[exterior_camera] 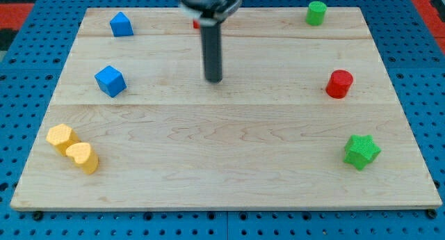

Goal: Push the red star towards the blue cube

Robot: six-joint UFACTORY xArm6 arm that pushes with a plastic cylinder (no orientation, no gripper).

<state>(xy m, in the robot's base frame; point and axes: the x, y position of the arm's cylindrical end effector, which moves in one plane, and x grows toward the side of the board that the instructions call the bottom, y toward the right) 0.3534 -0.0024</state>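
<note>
The red star [197,23] shows only as a small red sliver at the view's top, mostly hidden behind the arm. The blue cube [110,81] sits at the left of the wooden board [229,149]. My tip [213,80] rests on the board near the top centre, below the red star and well to the right of the blue cube, touching no block.
A second blue block [121,24] sits top left. A green cylinder [316,12] is top right, a red cylinder [339,83] at the right, a green star [361,152] lower right. Two yellow blocks [72,147] lie touching at lower left.
</note>
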